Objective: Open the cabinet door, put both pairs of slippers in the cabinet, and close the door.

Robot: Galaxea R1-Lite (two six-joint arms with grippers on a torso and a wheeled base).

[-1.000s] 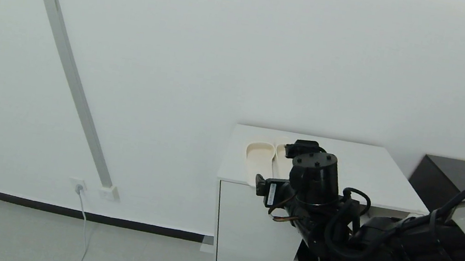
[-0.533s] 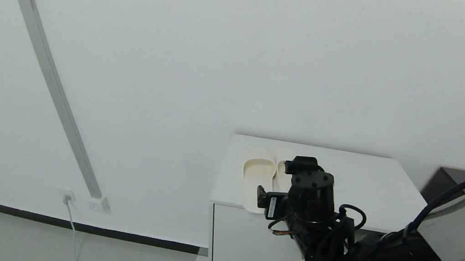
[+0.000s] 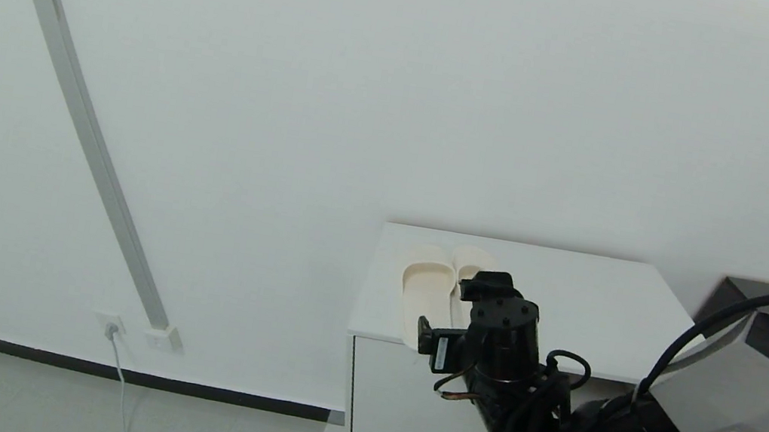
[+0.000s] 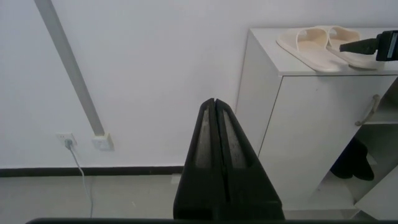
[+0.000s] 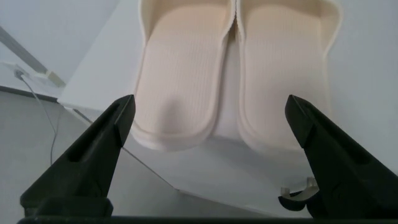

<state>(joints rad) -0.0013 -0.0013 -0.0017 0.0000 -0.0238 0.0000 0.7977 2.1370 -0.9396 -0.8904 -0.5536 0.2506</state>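
**Open gripper lines up on the cream slippers atop the cabinet**

Head view: a pair of cream moulded foam slippers lies side by side on the white box-shaped cabinet, heels at its front edge. The right arm's wrist is poised just in front of them.

Left wrist view: the left gripper hangs well apart from the cabinet, its fingers pressed together on nothing. Beyond it, a pair of black slippers sits low inside the opened right-hand side, beside the closed left door panel.

Right wrist view: the right gripper is spread wide, one finger outside each cream slipper and, as far as can be told, touching neither.

The step in hand appears to be grasping the cream pair. It should go best if the gripper moves forward squarely until both fingers flank the soles. It can then squeeze the two slippers together as one bundle and lift before drawing back past the edge.

Against the frame half a second earlier, the wrist sits slightly lower and further to the robot's left. The slippers have not moved. The larger shift since a second ago is the camera's own.
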